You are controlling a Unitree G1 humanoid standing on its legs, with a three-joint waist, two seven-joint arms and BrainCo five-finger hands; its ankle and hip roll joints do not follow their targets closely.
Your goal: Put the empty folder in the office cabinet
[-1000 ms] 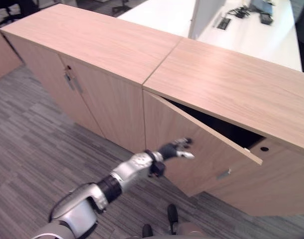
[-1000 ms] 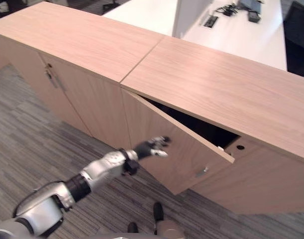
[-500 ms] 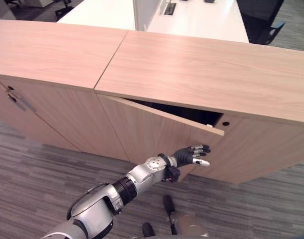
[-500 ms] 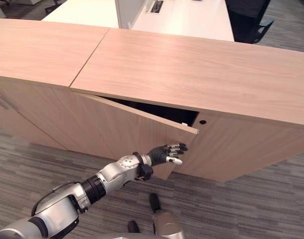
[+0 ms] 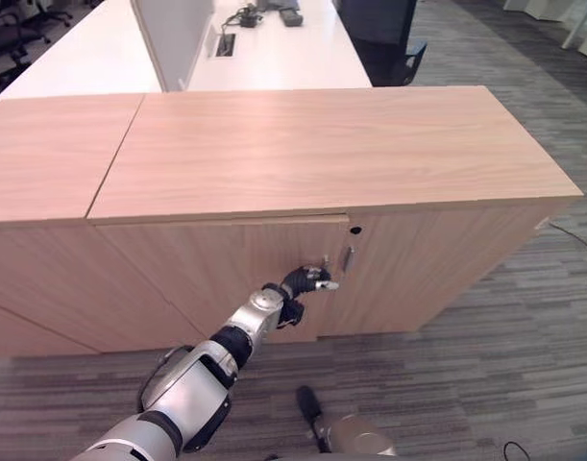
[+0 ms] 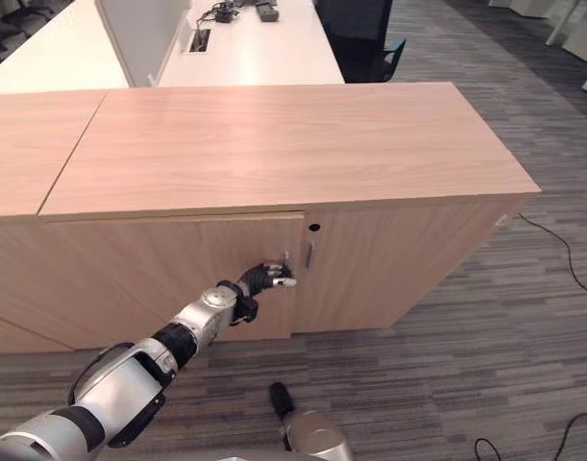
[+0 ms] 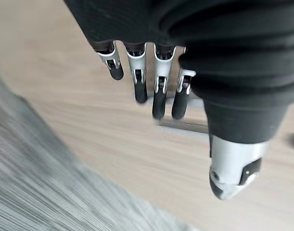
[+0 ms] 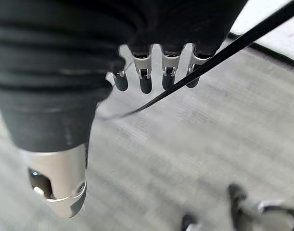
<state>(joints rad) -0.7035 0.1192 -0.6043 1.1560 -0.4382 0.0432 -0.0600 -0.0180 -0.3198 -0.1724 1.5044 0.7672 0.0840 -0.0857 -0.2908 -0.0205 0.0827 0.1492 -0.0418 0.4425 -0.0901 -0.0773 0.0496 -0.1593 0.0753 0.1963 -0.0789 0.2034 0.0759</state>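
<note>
**Left robot hand on the slightly open cabinet door**

At the centre of the left eye frame, the left robot hand [image 5: 307, 281] rests its straight, relaxed fingers [image 7: 159, 96] against the door [image 5: 216, 274] of the office cabinet [image 5: 303, 154], just beside the metal handle [image 5: 348, 258]. The door stands slightly out from the cabinet front. The folder cannot be seen from here. In its wrist view, the right robot hand [image 8: 65, 110] hangs over grey carpet [image 8: 185, 144], fingers loose and holding nothing.
</note>
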